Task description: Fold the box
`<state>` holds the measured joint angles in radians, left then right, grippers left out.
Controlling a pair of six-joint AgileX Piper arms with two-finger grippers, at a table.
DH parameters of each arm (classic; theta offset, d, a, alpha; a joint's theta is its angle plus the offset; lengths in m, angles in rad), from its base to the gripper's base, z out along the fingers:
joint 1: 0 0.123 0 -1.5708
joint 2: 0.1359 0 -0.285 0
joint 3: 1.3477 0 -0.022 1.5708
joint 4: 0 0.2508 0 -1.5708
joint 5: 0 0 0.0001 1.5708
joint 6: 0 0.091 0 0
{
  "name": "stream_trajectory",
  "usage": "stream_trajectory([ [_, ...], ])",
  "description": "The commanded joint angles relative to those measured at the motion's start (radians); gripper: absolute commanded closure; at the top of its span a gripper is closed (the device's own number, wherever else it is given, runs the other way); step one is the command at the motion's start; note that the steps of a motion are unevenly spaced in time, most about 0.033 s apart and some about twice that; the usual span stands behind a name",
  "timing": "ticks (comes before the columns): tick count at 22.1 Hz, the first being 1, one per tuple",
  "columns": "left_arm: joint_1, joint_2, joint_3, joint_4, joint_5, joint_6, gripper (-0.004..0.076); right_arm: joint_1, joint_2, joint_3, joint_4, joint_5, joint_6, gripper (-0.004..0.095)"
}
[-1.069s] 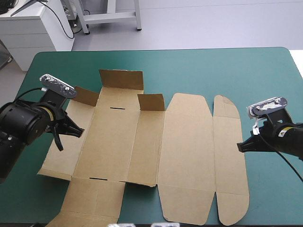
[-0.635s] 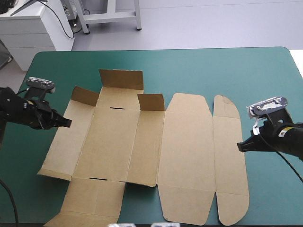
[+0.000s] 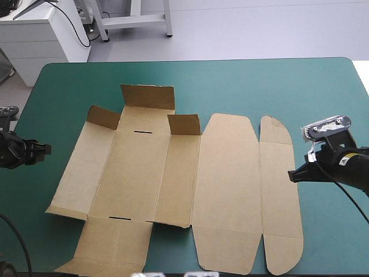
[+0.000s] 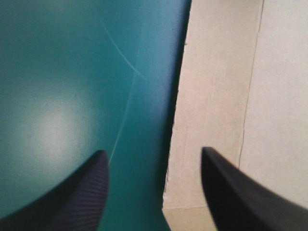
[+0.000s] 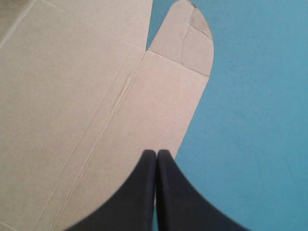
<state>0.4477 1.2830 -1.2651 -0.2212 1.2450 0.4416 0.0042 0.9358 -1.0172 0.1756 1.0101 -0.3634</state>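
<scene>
The teal-green table (image 3: 259, 81) carries the brown box (image 3: 173, 173), a flat sheet across mid-frame with three small flaps raised at its upper left. At frame left, the left gripper (image 4: 151, 154) stands wide, clear of the box's edge. The right gripper (image 5: 156, 151) is pinched closed at the box's right edge.

One brown box (image 3: 173, 184), four black fingers (image 4: 236, 197)

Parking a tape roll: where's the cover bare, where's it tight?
Free: teal-green cover between the box's far flaps and the table's far edge, through the far right corner. Left of the box: narrow strip, left gripper in it. Tight: right gripper at the box's right edge; flaps crowd the near side.
</scene>
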Motion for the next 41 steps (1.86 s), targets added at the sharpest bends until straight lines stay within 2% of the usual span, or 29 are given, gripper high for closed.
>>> stream_trajectory([
  [1,0.003,-0.023,0.024,-0.025,0.042,-0.020,0.0053,-0.006,-0.010,-0.025,0.011,-0.051,-0.002,0.0929],
  [2,0.003,-0.023,0.048,-0.027,0.033,-0.020,0.0029,-0.006,-0.010,-0.025,0.013,-0.051,-0.002,0.0929],
  [6,0.003,-0.017,0.172,-0.108,-0.064,0.018,0.0026,-0.006,-0.010,-0.025,0.024,-0.056,-0.002,0.0929],
  [17,0.003,0.163,0.214,-0.177,-0.081,0.059,0.0026,-0.006,-0.010,-0.025,0.022,-0.062,-0.009,0.0928],
  [22,0.003,0.281,0.214,-0.325,0.003,0.225,0.0026,-0.006,-0.010,-0.025,0.029,-0.071,-0.009,0.0929],
  [25,0.003,0.325,0.214,-0.351,0.052,0.236,0.0026,-0.006,-0.010,-0.025,0.029,-0.076,-0.009,0.0929],
  [30,0.003,0.333,0.214,-0.392,0.052,0.210,0.0031,-0.006,-0.010,-0.025,0.035,-0.096,-0.009,0.0929],
  [32,0.003,0.333,0.214,-0.392,0.052,0.190,0.0083,-0.006,-0.010,-0.025,0.044,-0.105,-0.009,0.0929],
  [34,0.003,0.333,0.214,-0.392,0.052,0.176,0.0194,-0.006,-0.010,-0.025,0.044,-0.112,-0.009,0.0929],
  [36,0.003,0.333,0.214,-0.392,0.052,0.176,0.0359,-0.006,-0.010,-0.025,0.044,-0.120,-0.009,0.0929],
  [38,0.003,0.333,0.214,-0.392,0.052,0.173,0.0415,-0.006,-0.010,-0.025,0.044,-0.129,-0.009,0.0929],
  [41,0.003,0.333,0.214,-0.392,0.054,0.163,0.0425,-0.006,-0.010,-0.025,0.046,-0.141,-0.009,0.0929],
])
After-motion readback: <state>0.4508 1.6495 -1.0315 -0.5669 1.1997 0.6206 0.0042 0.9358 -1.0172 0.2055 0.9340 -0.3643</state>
